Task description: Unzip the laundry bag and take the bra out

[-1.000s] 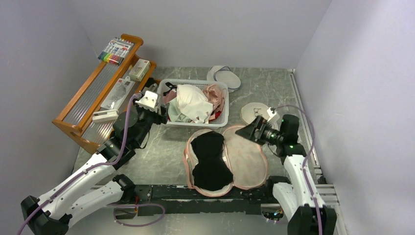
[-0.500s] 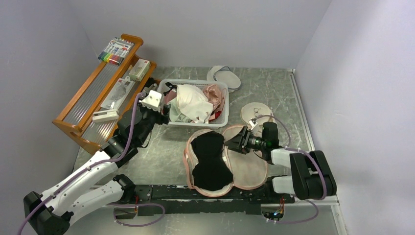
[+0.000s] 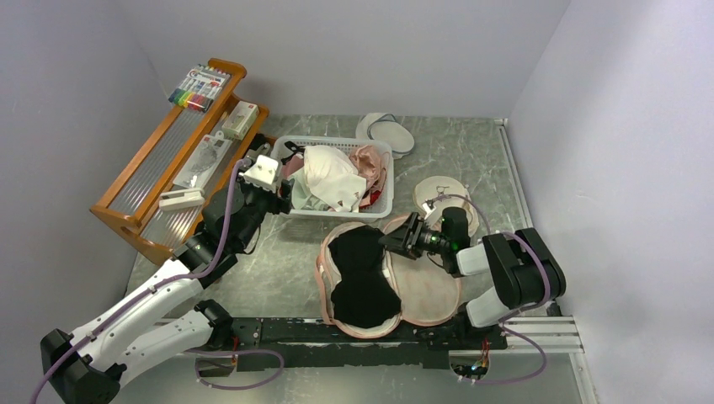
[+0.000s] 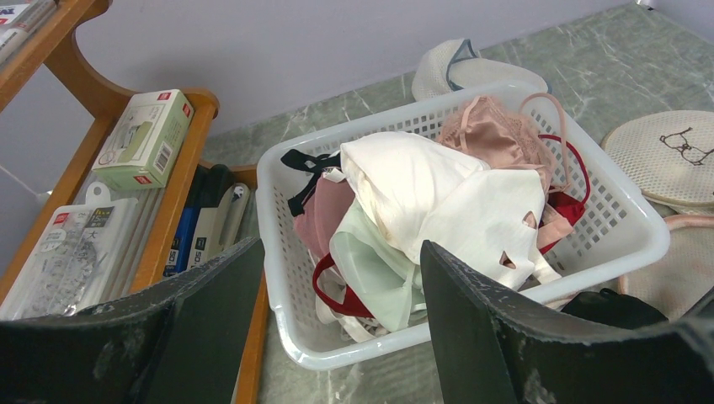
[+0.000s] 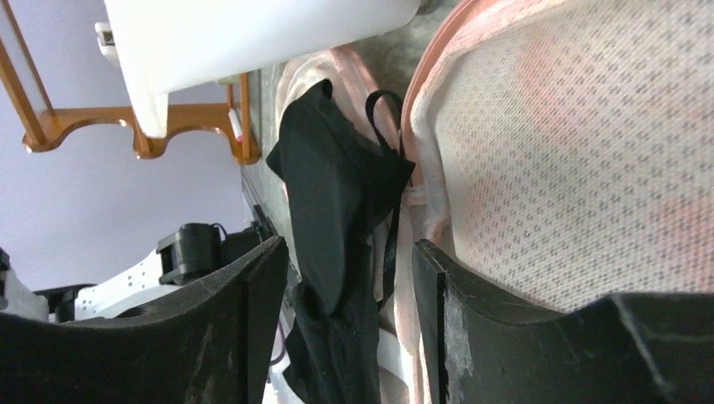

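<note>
Laundry bag (image 3: 425,286) lies unzipped and spread flat like a clamshell on the grey marbled table (image 3: 278,269), near its front edge between the two arms. Its left half holds the black bra (image 3: 360,273), which lies lengthwise and fills most of that half. Its right half shows only pale mesh lining inside the pink trim.

The right gripper (image 3: 386,240) lies low over the bag's far end, where the two halves meet. In the right wrist view its jaws stand partly apart astride the bra's (image 5: 328,194) upper edge and a thin black strap, with the mesh lining of the bag (image 5: 572,151) just to one side. Whether the fingers (image 5: 253,337) actually pinch the cloth I cannot tell.

Just behind the bag stands a white plastic basket (image 3: 290,143) heaped with garments: a white one on top, a pink satin one at the right end, pale green and red-trimmed pieces lower down, and a black strap at the left. The left gripper (image 3: 282,198) hovers at the basket's left end with its jaws wide apart and nothing between them.

A white round pouch (image 3: 388,133) leans by the back wall behind the basket. Another (image 3: 439,195), marked with a small spectacles drawing, lies flat beside the right arm. Along the left wall runs a wooden rack (image 3: 126,219) carrying a pack of coloured markers (image 3: 199,88) and small boxes.
</note>
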`<state>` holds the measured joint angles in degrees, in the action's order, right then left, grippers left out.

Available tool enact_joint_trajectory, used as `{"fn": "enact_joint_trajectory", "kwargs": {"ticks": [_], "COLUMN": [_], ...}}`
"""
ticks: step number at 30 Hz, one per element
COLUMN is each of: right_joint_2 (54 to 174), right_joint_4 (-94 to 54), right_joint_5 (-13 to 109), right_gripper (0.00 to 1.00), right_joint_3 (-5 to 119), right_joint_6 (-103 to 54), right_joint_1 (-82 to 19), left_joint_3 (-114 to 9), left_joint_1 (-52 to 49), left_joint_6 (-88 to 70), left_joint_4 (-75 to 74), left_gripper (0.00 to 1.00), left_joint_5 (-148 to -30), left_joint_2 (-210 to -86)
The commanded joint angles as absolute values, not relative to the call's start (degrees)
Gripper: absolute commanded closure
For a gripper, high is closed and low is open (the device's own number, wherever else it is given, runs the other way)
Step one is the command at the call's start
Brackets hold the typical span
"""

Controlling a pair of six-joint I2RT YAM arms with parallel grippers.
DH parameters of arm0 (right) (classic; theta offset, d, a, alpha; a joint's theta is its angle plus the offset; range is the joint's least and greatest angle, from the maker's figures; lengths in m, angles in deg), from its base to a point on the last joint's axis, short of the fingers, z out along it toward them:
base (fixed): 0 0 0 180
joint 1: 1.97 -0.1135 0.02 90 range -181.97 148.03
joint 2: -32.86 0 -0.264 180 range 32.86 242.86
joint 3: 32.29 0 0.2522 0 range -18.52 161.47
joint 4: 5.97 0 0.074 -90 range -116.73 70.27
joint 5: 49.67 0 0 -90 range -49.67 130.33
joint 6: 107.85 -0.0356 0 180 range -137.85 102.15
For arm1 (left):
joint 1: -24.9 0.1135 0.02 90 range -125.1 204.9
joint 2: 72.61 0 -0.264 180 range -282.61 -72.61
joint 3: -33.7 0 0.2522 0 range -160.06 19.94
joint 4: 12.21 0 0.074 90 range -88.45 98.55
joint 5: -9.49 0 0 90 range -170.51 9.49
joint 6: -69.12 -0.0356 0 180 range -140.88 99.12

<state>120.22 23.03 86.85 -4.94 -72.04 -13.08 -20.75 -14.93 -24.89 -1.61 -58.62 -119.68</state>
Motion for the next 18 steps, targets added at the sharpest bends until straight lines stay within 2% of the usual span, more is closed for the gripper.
{"fn": "enact_joint_trajectory", "kwargs": {"ticks": [1, 7, 18], "right_joint_2": [122.35, 123.08, 125.98], "right_joint_4": [25.39, 28.91, 35.16], "right_joint_5": [84.5, 84.97, 82.44], "right_gripper": [0.44, 0.52, 0.54], "right_joint_3": [-3.11, -1.76, -1.12], "right_joint_6": [-70.98, -73.21, -78.32], "right_joint_1": [-13.28, -15.65, -19.83], "left_joint_3": [-22.73, -22.79, -22.91], "left_joint_1": [-14.47, -14.45, -14.47], "left_joint_6": [-24.93, -25.0, -25.06], "left_joint_4": [-1.94, -1.92, -1.79], "left_gripper": [0.21, 0.21, 0.21], "left_joint_5": [-58.95, -59.23, -59.41], "left_joint_2": [-119.29, -119.44, -119.8]}}
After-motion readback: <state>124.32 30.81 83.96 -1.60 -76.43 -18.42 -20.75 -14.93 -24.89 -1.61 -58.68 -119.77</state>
